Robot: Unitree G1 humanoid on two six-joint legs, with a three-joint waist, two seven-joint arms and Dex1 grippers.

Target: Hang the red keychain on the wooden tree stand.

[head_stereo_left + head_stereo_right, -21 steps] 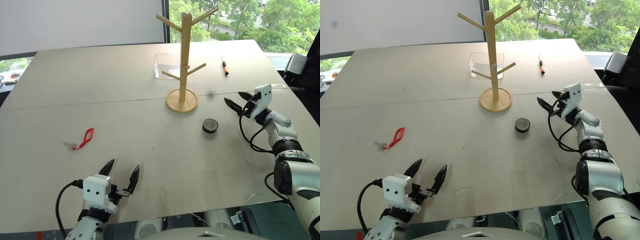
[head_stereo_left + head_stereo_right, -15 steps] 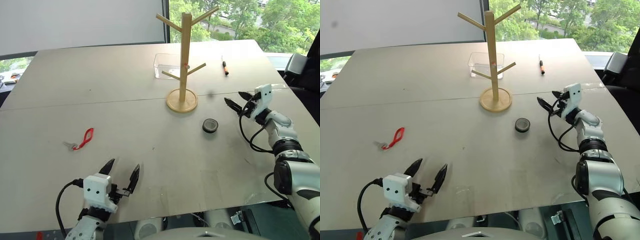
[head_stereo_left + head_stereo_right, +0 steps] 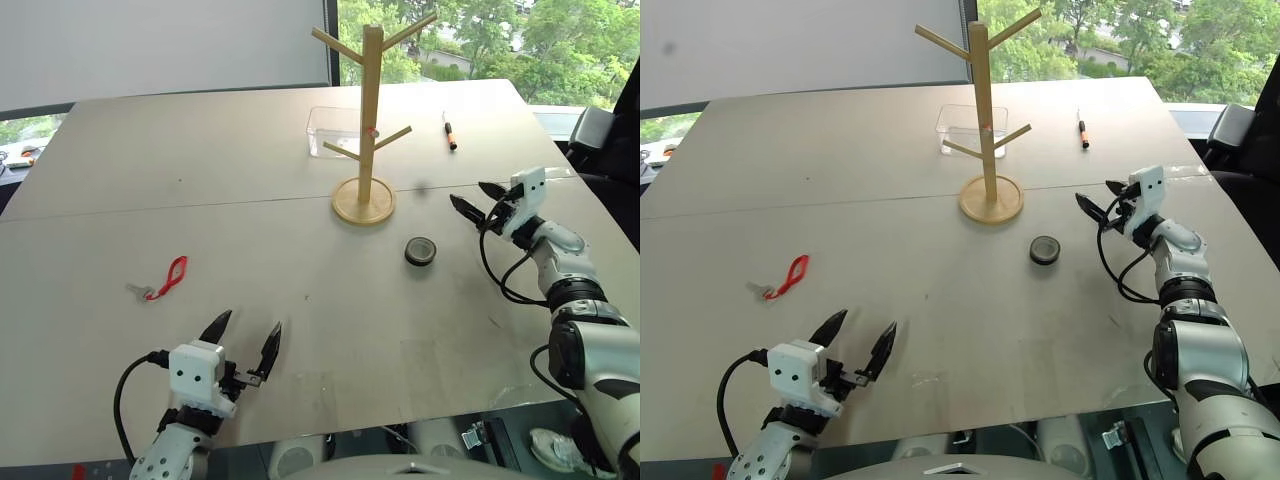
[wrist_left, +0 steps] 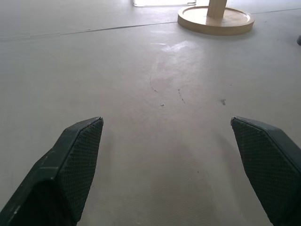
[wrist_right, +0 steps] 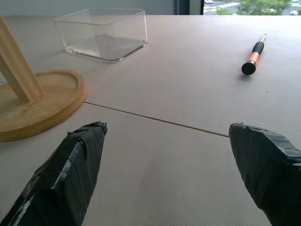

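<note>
While both claws, left gripper (image 3: 246, 336) and right gripper (image 3: 476, 198), gape wide and empty, red keychain (image 3: 168, 279) lies on grey table (image 3: 230, 180), well apart from wooden tree stand (image 3: 367, 120); windows show trees.

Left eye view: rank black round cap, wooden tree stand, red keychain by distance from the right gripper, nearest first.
From the right gripper:
1. Black round cap, on the table just left of it and a little nearer the robot.
2. Wooden tree stand, further left, mid-table.
3. Red keychain, far across on the table's left side.
</note>
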